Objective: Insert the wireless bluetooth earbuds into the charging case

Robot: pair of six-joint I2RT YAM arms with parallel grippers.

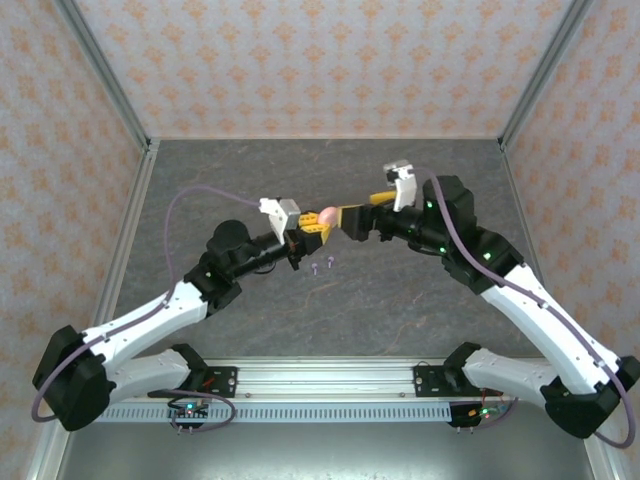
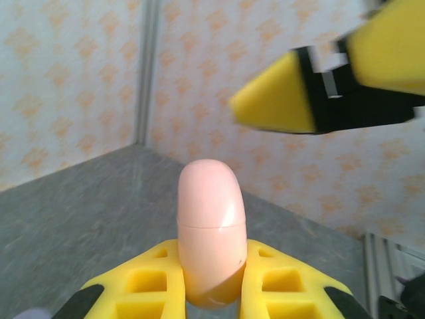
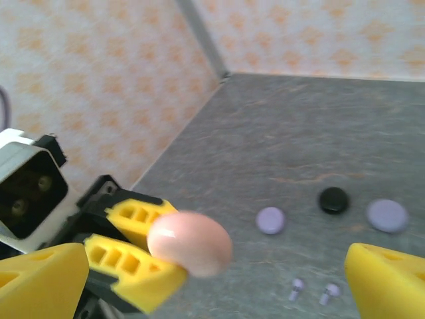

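The grey table [image 1: 400,300] carries the loose parts in its middle, and both arms reach in above it so that their tips meet over that spot. The left gripper [image 1: 312,224] is clamped on the pink charging case [image 2: 211,222], pinching its lower half and leaving the lid end free; the seam looks closed, so this hold probably presents the lid to the other arm. The right gripper [image 1: 350,217] faces it from the right with its jaws spread wide and nothing between them, likely ready to work the lid. Beyond it on the table lie a purple disc [image 3: 388,215], a black disc [image 3: 333,200] and a smaller purple disc [image 3: 271,220]. Nearer, two purple earbuds [image 3: 297,287] lie side by side, just below the case, within short reach
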